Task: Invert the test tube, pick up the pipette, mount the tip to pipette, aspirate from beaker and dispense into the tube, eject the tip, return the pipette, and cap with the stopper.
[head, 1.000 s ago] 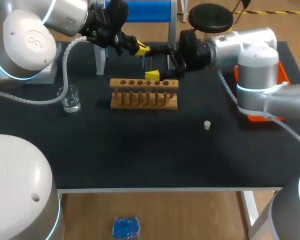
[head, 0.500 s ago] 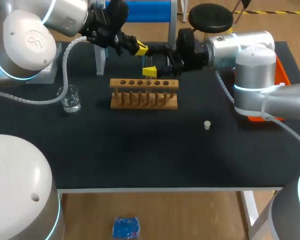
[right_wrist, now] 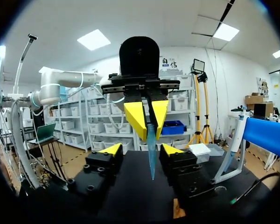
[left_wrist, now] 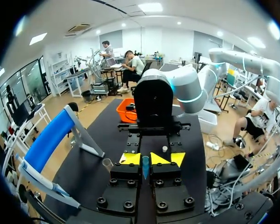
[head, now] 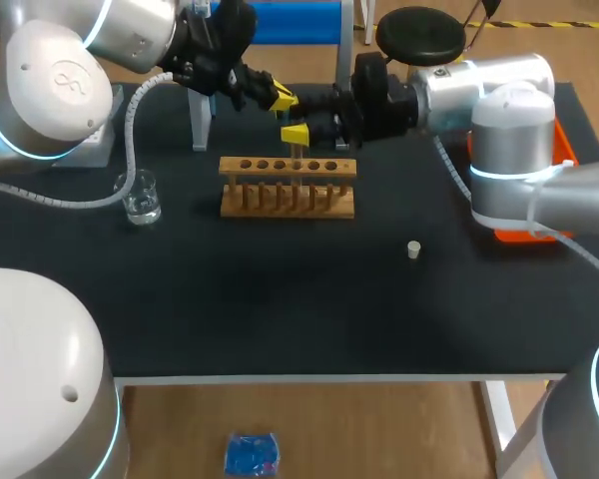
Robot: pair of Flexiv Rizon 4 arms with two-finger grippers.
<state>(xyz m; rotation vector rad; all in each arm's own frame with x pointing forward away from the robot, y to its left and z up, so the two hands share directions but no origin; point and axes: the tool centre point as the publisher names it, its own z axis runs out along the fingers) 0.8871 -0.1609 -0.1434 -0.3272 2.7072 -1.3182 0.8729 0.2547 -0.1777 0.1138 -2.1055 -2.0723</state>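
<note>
Right now the tube (right_wrist: 151,149) sits just above the rack (head: 288,186), pinched in my left claw (left_wrist: 145,161). It runs between the spread fingers of my right claw (right_wrist: 142,150) without touching them. If the right closes off-centre, or the left releases early, I reckon the tube could slip and drop onto the tabletop (head: 280,289).

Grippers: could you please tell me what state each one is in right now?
Left gripper: closed on the thin blue tube.
Right gripper: open around the tube, not touching it.
</note>
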